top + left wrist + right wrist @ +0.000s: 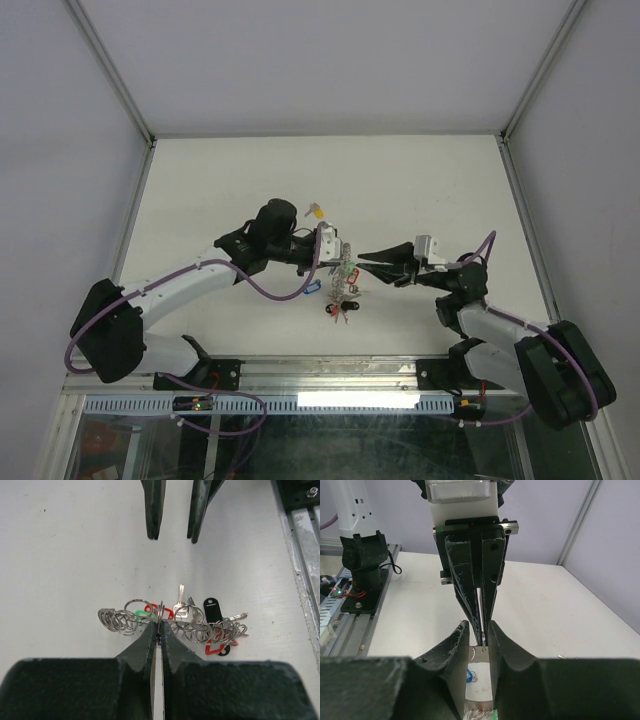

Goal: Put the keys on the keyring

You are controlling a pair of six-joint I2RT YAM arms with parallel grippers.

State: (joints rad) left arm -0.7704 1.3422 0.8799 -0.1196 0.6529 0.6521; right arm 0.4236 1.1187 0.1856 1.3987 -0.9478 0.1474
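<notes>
I noted left claw clamped shut on the keyring, right claw just opposite, jaws slightly apart

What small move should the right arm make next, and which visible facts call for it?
Probably the right gripper should close on the large silver metal keyring. Its jaws stand apart and empty, while the left gripper is shut on the ring's wire. A yellow-tagged silver key lies loose nearby.
</notes>
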